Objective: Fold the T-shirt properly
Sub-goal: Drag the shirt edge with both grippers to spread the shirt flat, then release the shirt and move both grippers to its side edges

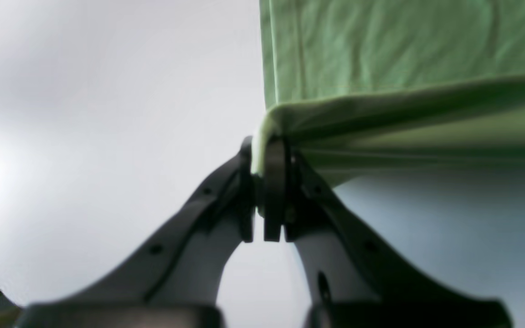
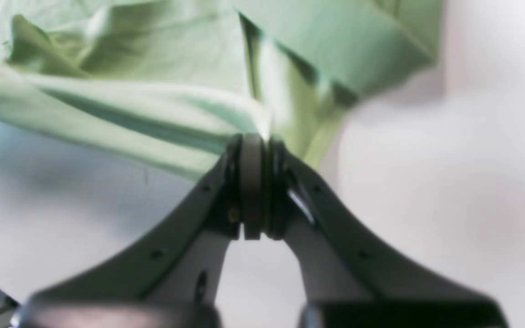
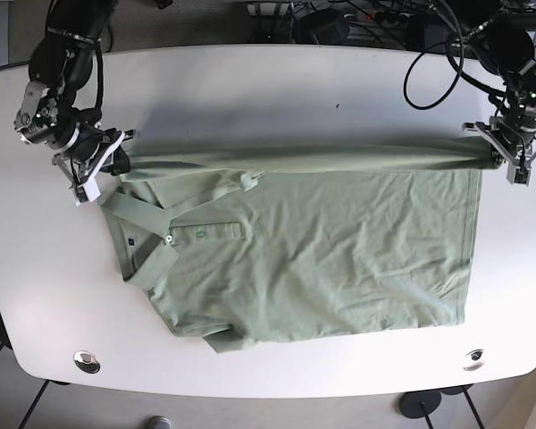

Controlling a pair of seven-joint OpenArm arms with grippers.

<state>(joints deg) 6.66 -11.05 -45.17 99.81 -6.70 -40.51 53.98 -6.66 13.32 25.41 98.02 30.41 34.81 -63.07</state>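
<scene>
both grippers are clamped on the t-shirt (image 3: pixel 313 250): left gripper (image 3: pixel 503 154) at the hem corner, right gripper (image 3: pixel 107 161) at the shoulder, lifting its near edge off the tabletop (image 3: pixel 268 80). judged mid lengthwise fold; next, carry that edge evenly toward the far side.

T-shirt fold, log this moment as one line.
left gripper: shut on T-shirt | right gripper: shut on T-shirt | near edge lifted

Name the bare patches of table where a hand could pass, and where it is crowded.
Free: the strip of table beyond the T-shirt, and the near strip by the edge. Crowded: the lifted edge stretched between left gripper and right gripper.
</scene>
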